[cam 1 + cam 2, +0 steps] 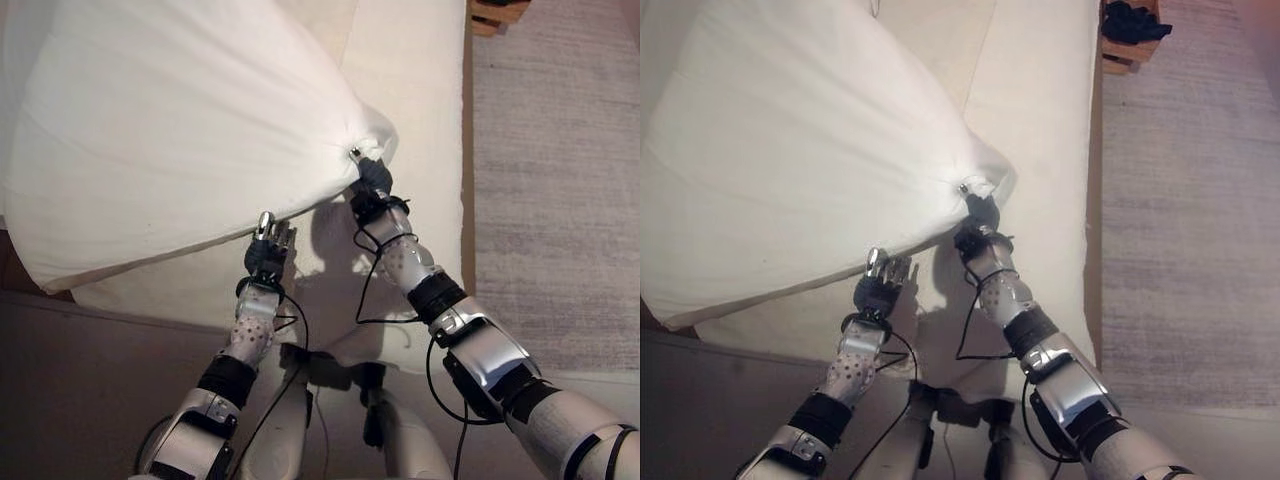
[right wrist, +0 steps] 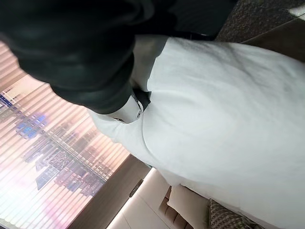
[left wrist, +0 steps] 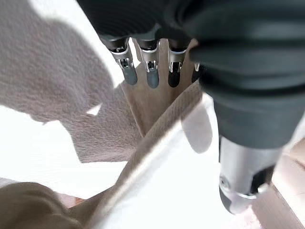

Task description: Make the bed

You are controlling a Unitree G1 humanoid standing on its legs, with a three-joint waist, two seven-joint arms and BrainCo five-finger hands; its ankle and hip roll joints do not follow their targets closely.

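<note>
Nearest to the camera is the left hand point(image 1: 270, 243), which is raised over the bed point(image 1: 420, 60). Its fingers point(image 3: 151, 71) are straight and relaxed, in a row, and they hold nothing. They are just under the near edge of the bed cover; I cannot tell if they touch it.

A little farther and to the right is the right hand point(image 1: 372, 175). It pinches one corner of the bed cover, and the white cloth is gathered into folds around the fingers. In the right wrist view the cloth hides the fingertips of this hand.

The bed cover is big and white. It hangs in the air above the bed, tilted, with the held corner high and the rest going down and to the left.

Under it lies the bed with a cream sheet. To the right of the bed is a grey carpet point(image 1: 560, 180), and at the far corner stands a wooden box point(image 1: 1128, 40) with something dark in it.
</note>
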